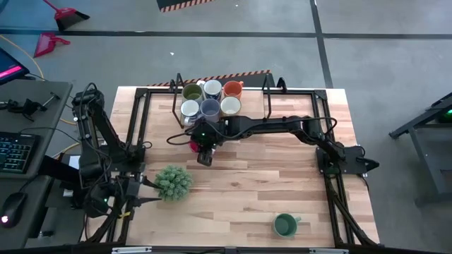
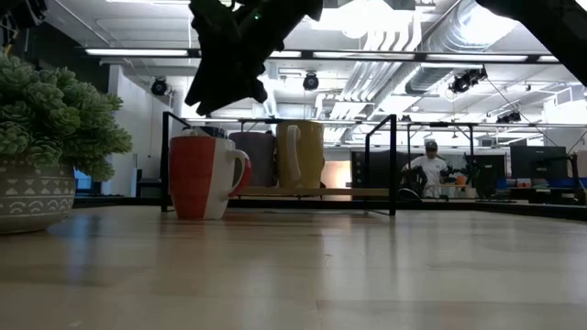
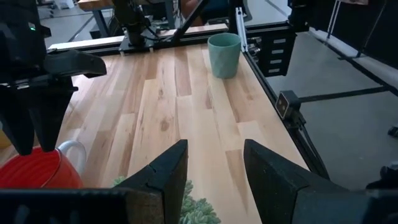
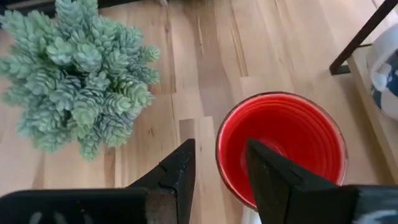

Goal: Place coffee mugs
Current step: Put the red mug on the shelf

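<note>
Risking a tip or a shove of the red mug [image 4: 281, 147] if right gripper [image 4: 219, 163] drops off-centre: fingers spread apart, holding nothing, straddling the near rim, one finger over the inside, one outside. Closing unevenly could be skidding mug toward the plant [image 4: 78, 71], sitting close on gripper's far side from the rack [image 2: 280, 192]. Handle catching also poss., w/ handle position relative to fingers not clear.

Red mug standing upright on the table [image 1: 282, 176], directly under right gripper, just in front of rack w/ six mugs already sitting there. Dark green mug [image 1: 284, 225] waiting well apart, toward table's front edge.

Left gripper [image 3: 214, 163] parking beside plant, fingers apart, empty.
</note>
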Controlling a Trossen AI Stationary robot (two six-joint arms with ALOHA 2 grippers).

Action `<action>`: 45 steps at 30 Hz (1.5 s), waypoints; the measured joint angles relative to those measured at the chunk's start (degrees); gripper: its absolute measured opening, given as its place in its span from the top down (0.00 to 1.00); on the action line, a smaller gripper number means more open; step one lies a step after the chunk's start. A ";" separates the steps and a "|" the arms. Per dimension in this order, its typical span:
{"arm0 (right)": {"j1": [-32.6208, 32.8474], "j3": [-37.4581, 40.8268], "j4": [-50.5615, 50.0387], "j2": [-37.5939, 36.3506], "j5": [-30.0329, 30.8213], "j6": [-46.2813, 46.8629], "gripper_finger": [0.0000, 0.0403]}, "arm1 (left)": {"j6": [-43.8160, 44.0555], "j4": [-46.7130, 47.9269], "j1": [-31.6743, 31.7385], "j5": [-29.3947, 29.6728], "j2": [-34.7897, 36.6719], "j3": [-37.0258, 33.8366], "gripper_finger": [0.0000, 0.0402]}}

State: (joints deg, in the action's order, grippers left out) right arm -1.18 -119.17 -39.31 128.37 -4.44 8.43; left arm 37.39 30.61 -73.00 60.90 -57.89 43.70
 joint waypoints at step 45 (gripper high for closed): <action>-0.18 0.00 1.71 6.48 2.50 -5.20 0.78 | 0.48 -2.04 1.80 -1.12 1.20 0.04 0.64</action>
State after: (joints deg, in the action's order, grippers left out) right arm -1.36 -119.17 -37.60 134.85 -1.94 3.23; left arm 37.87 28.57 -71.20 59.78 -56.69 43.74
